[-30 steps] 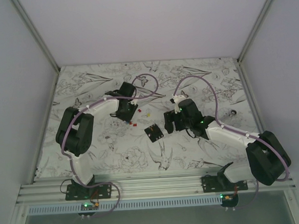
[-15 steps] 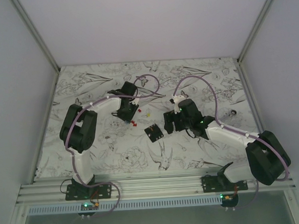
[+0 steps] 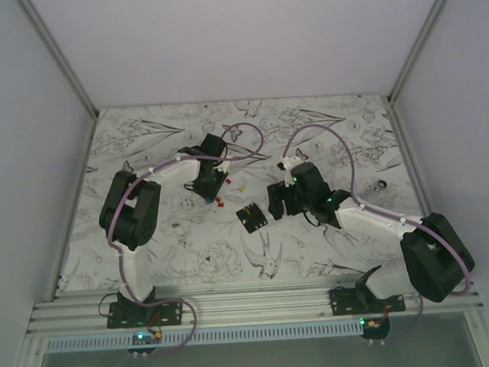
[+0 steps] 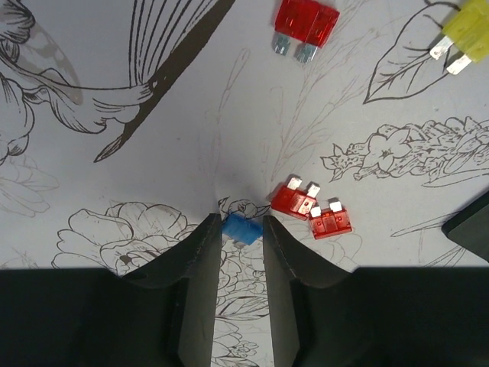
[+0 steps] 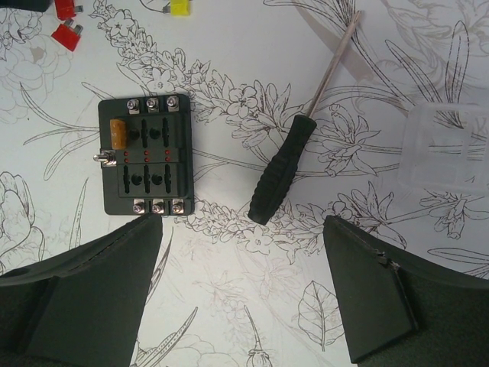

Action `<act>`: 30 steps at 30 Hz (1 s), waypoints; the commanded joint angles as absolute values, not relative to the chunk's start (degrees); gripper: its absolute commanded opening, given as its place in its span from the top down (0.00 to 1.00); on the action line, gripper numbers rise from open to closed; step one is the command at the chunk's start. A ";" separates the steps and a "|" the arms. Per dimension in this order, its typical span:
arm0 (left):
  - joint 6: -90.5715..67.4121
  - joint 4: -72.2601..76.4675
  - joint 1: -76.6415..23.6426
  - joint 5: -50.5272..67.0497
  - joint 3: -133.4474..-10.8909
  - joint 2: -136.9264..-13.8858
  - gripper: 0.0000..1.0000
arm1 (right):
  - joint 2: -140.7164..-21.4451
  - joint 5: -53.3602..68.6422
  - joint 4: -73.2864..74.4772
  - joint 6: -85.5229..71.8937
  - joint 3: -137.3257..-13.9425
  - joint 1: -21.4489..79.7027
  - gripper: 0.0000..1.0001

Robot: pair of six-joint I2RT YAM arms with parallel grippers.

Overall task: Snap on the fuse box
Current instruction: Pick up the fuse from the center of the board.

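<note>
The fuse box (image 5: pixel 145 157) is a small black block with slots, one orange fuse and screw terminals; it lies flat on the flower-print table (image 3: pixel 251 217). My right gripper (image 5: pixel 243 225) hovers just right of it (image 3: pixel 281 199), open wide and empty. My left gripper (image 4: pixel 241 222) is down at the table left of the box (image 3: pixel 207 194). Its two fingers press on either side of a small blue fuse (image 4: pixel 243 228) that lies on the cloth.
Two red fuses (image 4: pixel 312 208) lie just right of the left fingertips, with another red fuse (image 4: pixel 306 21) and a yellow fuse (image 4: pixel 464 34) farther off. A black-handled screwdriver (image 5: pixel 286 172) and a clear plastic cover (image 5: pixel 451 149) lie right of the fuse box.
The left gripper's jaws have narrowed onto the blue fuse and the left arm's elbow has shifted slightly. The right arm and the fuse box have not moved.
</note>
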State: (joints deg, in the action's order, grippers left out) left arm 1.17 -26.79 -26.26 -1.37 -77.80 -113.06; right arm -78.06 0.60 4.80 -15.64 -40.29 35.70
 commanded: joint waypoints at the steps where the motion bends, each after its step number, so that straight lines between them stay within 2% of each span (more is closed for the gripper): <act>1: 3.10 -31.75 -26.54 -1.16 -78.40 -114.46 0.69 | -78.42 1.23 3.25 -15.20 -41.74 35.18 0.08; 15: 4.61 -33.11 -26.63 3.36 -78.41 -114.13 0.67 | -79.19 1.69 3.25 -15.20 -42.01 35.22 0.07; 30: 1.16 -34.41 -27.24 0.30 -79.99 -114.77 0.64 | -79.37 1.67 3.51 -15.44 -42.11 35.21 0.07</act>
State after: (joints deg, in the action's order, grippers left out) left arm 2.31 -31.18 -26.65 1.45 -78.30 -113.08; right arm -78.94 1.21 4.69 -15.64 -40.29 35.70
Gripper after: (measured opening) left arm 0.359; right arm 0.925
